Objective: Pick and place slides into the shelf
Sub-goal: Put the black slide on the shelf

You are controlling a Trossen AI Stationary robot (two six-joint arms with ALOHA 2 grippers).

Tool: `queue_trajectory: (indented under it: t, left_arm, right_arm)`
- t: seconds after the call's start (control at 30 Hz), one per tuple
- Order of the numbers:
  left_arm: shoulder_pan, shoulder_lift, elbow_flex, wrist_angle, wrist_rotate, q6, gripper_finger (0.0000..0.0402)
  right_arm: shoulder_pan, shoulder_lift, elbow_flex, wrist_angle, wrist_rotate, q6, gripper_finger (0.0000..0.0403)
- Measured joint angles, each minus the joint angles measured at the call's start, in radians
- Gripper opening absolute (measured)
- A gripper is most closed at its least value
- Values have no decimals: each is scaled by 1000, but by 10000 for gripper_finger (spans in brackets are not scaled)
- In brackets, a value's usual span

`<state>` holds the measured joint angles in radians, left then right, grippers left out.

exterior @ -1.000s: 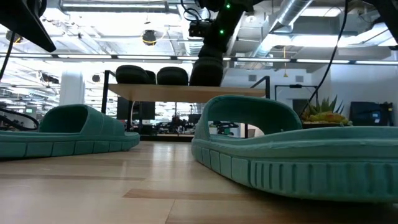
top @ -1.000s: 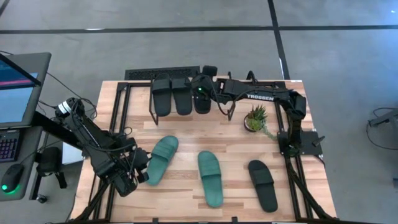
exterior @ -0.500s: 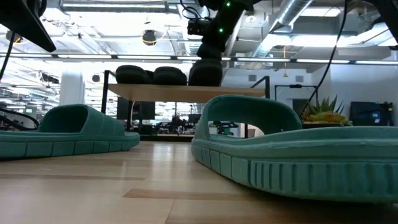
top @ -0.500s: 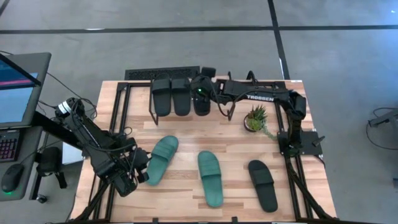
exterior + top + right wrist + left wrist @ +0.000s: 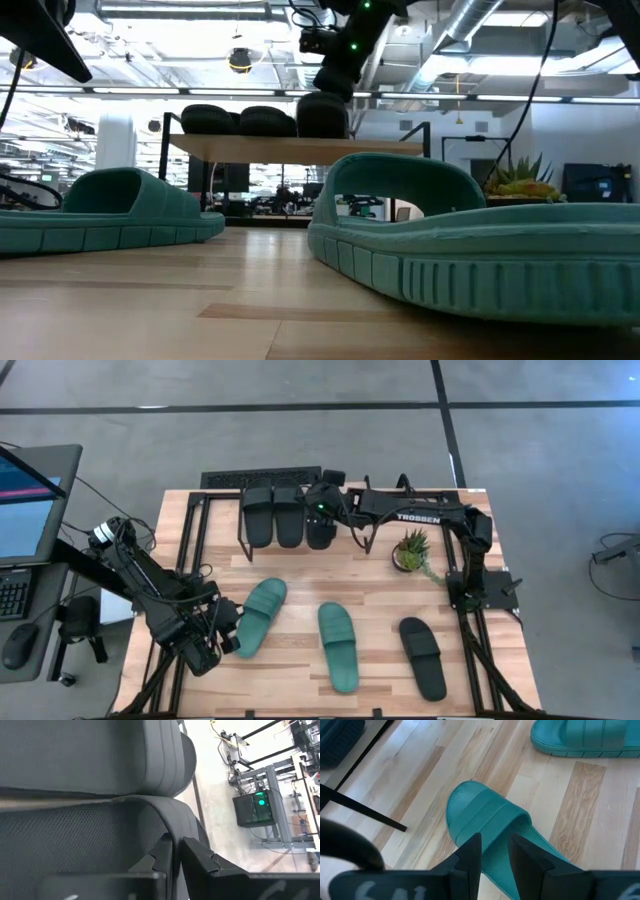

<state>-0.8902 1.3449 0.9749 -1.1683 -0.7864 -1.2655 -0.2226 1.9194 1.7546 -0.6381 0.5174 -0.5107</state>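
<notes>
On the worktop (image 5: pixel 300 575), the shelf (image 5: pixel 222 480) stands at about 12 o'clock, carrying three black slides side by side: the left one (image 5: pixel 258 515), the middle one (image 5: pixel 287 515) and the right one (image 5: pixel 322 528). The right pincer (image 5: pixel 322 508) reaches in from 2 o'clock and sits over the third black slide; in the right wrist view its fingers (image 5: pixel 192 852) stand a narrow gap apart astride the edge of that slide's strap (image 5: pixel 165 815), and whether they still pinch it I cannot tell. From table height the three black slides (image 5: pixel 265 120) show in a row on the shelf's light top board (image 5: pixel 290 148). One teal slide (image 5: pixel 260 615) lies at 8 o'clock, a second teal slide (image 5: pixel 338 646) at 6 o'clock, and a fourth black slide (image 5: pixel 422 655) at 4 o'clock. The left pincer (image 5: pixel 222 632) waits at 8 o'clock, just beside the first teal slide, its fingers (image 5: pixel 470 857) partly spread over the slide's heel end. A small potted plant (image 5: pixel 410 550) stands at 2 o'clock.
</notes>
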Motion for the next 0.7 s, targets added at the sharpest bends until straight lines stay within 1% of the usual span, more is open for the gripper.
queue_trajectory:
  t: [0.1,0.23,0.43,0.7]
  left_arm:
    - [0,0,0,0,0,0,87]
    - [0,0,0,0,0,0,87]
    - [0,0,0,0,-2,0,87]
    - [0,0,0,0,-3,-3,87]
  right_arm:
    - [0,0,0,-1,-5,21,46]
    - [7,0,0,-4,-12,17,56]
    - [4,0,0,-19,-10,8,59]
    - [-16,0,0,-24,34,13,59]
